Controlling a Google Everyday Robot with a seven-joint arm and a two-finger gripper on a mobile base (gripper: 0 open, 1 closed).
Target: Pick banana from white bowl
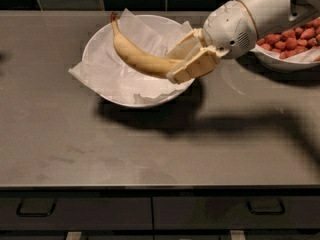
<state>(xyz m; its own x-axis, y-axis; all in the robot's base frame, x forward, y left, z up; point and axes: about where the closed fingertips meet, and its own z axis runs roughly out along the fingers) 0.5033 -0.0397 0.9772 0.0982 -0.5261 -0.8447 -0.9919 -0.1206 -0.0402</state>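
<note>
The white bowl (107, 86) lined with crumpled white paper sits on the grey counter at the back centre. My gripper (179, 64) reaches in from the right over the bowl's right rim and is shut on the right end of the yellow banana (137, 56). The banana is lifted above the paper, its dark stem tip pointing up toward the bowl's far left rim. One tan finger (197, 66) shows in front of the banana, the other behind it.
A second white bowl with red strawberries (292, 41) stands at the back right, under my arm. Dark tiled wall runs behind the counter. Drawers with handles (35, 209) lie below the counter's front edge.
</note>
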